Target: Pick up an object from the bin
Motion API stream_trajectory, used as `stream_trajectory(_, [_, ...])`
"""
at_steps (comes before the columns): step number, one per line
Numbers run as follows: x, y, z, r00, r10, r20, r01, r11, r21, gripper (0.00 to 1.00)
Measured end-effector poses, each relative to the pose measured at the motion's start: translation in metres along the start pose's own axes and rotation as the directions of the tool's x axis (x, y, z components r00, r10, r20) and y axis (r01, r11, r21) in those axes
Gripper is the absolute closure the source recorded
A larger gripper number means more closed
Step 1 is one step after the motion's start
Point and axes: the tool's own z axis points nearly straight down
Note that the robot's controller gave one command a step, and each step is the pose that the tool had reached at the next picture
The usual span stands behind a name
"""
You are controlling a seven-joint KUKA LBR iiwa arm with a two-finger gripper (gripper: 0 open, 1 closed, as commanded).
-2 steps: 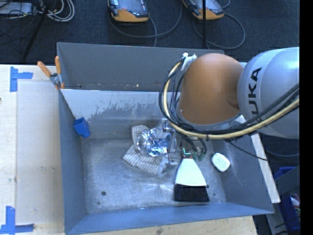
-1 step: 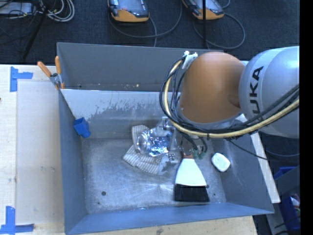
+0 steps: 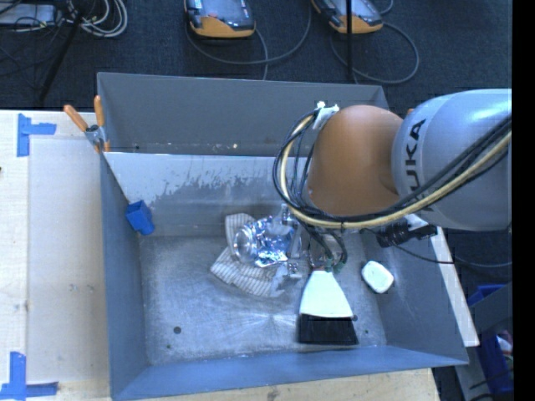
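The pincer (image 3: 308, 256) hangs low in the middle of the grey bin (image 3: 167, 324), half hidden under the arm's orange cover (image 3: 351, 161); whether it is apart or together I cannot tell. Just to its left a crumpled silvery foil wad (image 3: 266, 242) lies on a pale cloth (image 3: 238, 272), and a white-and-black wedge (image 3: 326, 307) lies just in front. A clean grasp probably means centring on 1 thing, likely the foil, without snagging the cloth

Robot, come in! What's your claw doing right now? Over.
Gripper low over middle of bin, by shiny crumpled wrapper on pale cloth. White-and-black brush close beside.
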Motion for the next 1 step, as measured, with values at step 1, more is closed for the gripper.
stream_trajectory(1, [-0.0664,-0.02,0.0146,1.0,-0.016,-0.002,0.016,1.0,0.001,0.0])
